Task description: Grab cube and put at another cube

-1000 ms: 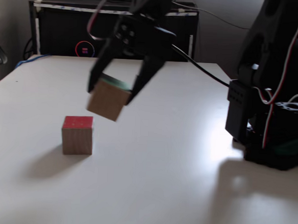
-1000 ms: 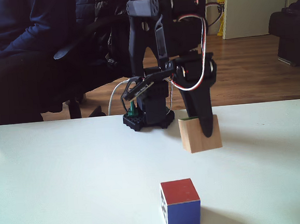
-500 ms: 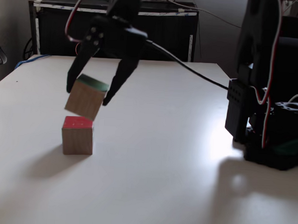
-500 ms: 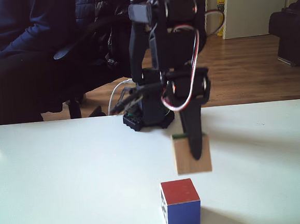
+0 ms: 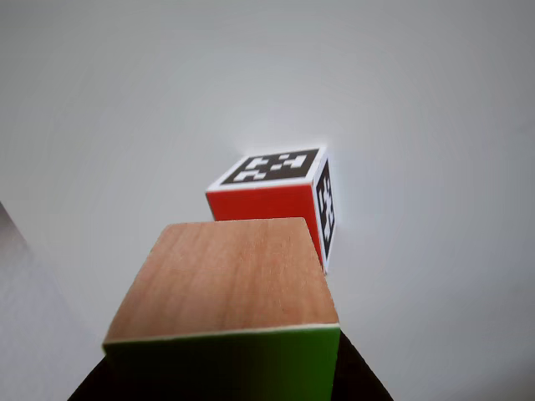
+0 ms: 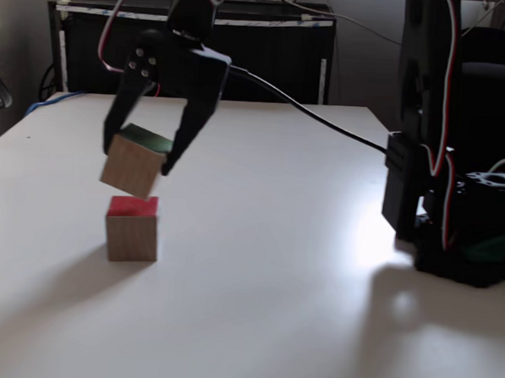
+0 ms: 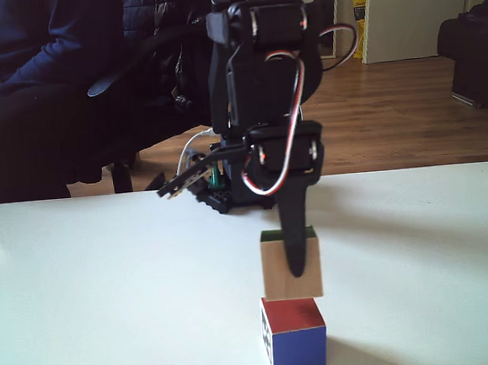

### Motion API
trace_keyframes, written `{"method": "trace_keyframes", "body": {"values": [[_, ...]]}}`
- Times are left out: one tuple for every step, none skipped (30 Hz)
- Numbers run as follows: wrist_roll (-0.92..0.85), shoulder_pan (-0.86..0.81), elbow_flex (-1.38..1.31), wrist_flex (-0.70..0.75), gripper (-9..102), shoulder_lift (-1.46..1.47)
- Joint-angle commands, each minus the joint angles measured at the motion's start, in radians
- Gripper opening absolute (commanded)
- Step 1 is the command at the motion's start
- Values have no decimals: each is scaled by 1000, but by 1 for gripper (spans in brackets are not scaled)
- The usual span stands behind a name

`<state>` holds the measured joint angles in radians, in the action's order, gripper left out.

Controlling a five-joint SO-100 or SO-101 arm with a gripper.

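Above another cube [image 6: 132,228], the claw [image 6: 137,152] holds the cube [image 6: 134,162] tilted, green face up.

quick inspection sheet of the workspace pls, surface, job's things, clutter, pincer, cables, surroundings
surface: white table, bare apart from the cubes, the arm base and a white mouse.
job's things: wood-and-green cube held tilted in the air just above the marker cube; in a fixed view it hangs almost straight over that cube, which rests on the table red face up.
clutter: a white mouse at the table's edge.
pincer: pincer shut on the wood-and-green cube.
cables: red-and-white wires loop along the arm; a black cable hangs in the air between the pincer and the arm base.
surroundings: dark cabinet behind the table; a seated person; wooden floor.
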<state>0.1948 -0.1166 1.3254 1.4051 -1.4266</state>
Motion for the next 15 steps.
{"method": "trace_keyframes", "body": {"values": [[-6,0,-52,5,14,-2],[-6,-2,-52,3,14,5],[-6,-2,-52,3,14,8],[-6,-3,-52,2,14,12],[-6,-3,-54,2,14,15],[-6,-3,-54,0,14,18],[-6,-3,-55,0,14,21],[-6,-2,-55,2,14,25],[-6,0,-55,2,15,25],[-6,0,-55,2,15,25],[-5,2,-57,2,15,25],[-3,3,-58,2,15,26],[-3,3,-60,3,15,29],[-3,6,-63,5,16,32],[-3,8,-63,5,16,35]]}}
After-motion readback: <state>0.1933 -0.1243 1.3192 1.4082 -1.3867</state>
